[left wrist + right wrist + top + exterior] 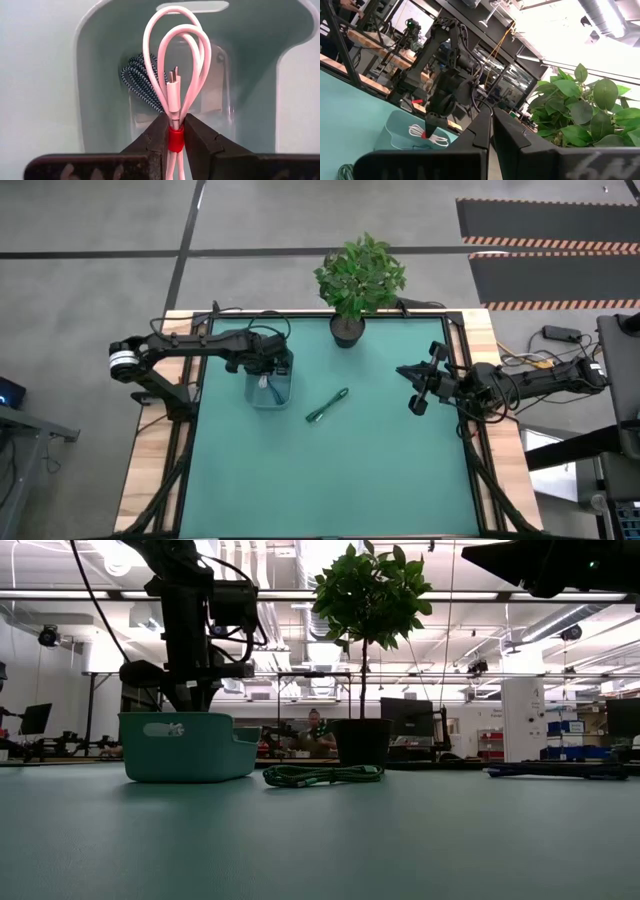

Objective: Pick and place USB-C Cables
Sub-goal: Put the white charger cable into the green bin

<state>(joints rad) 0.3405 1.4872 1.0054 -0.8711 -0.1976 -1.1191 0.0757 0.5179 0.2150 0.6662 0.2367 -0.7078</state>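
**White cable over the bin, green one waiting**

Now, start with the table (340, 470): a wide teal mat with a potted plant (357, 277) at the far edge and the bin (268, 385) toward the left side. The left arm reaches in from the left, and the left gripper (175, 131) hangs right above the bin's mouth, clamped on the white cable (175, 75) at its red band (174, 138). The loops stand out stiffly past the fingers (150, 137), and the plug tips sit inside them. In the wrist view a braided dark cable (141, 80) already lies in the bin below.

Out on the open mat, just right of the bin, lies the green cable (327, 406), a slim flat bundle, untouched. The right gripper (424, 385) waits at the right side, fingers drawn together on nothing, well apart from it.

These bundles look light and springy rather than limp, and a bit slick on the jacket. I'd say the tie band is the best place to pinch, since it keeps the coil from fanning out. For the green one, a grip across the middle of the bundle should do.
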